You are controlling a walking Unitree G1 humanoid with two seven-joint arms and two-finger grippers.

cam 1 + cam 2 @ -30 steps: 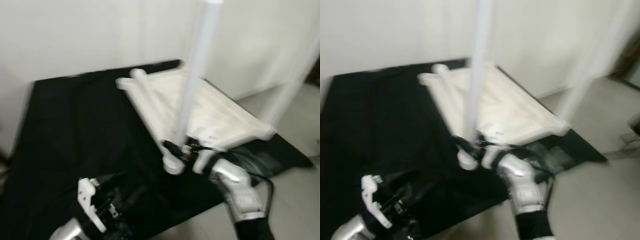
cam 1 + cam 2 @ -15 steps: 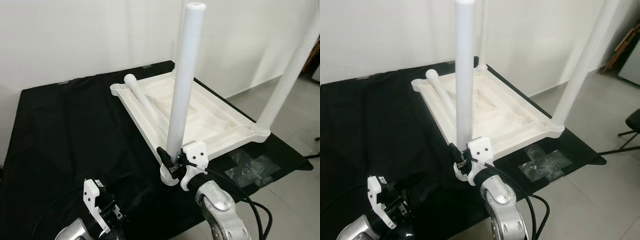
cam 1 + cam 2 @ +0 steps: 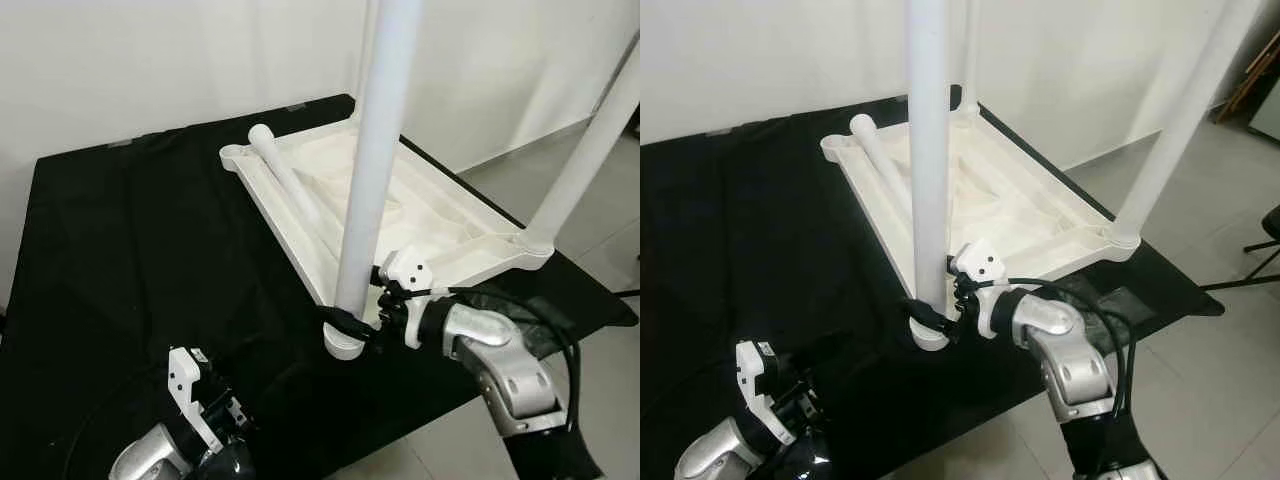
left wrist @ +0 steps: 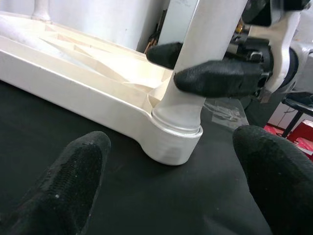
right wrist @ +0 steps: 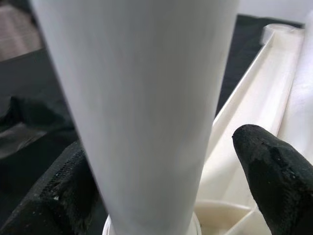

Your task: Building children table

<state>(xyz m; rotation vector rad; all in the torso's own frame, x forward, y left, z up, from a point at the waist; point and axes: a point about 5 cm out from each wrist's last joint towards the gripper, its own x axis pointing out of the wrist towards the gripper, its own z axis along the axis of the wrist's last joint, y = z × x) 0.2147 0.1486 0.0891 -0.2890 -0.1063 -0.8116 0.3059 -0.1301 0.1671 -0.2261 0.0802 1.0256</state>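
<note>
White tabletop [image 3: 430, 215] lies upside down on a black cloth [image 3: 130, 260] on a raised table. Near leg [image 3: 372, 170] stands upright in the tabletop's near corner socket. Right claw [image 3: 352, 322] is open around that leg just above the socket. A loose leg [image 3: 285, 180] lies along the tabletop's left edge. Left claw [image 4: 166, 181] hangs open, near the socket, touching nothing.

An upturned table [image 3: 400, 215] lies on a mat [image 3: 130, 260] on another table; a loose leg [image 3: 285, 180] rests in it, three legs standing upright at corners.
</note>
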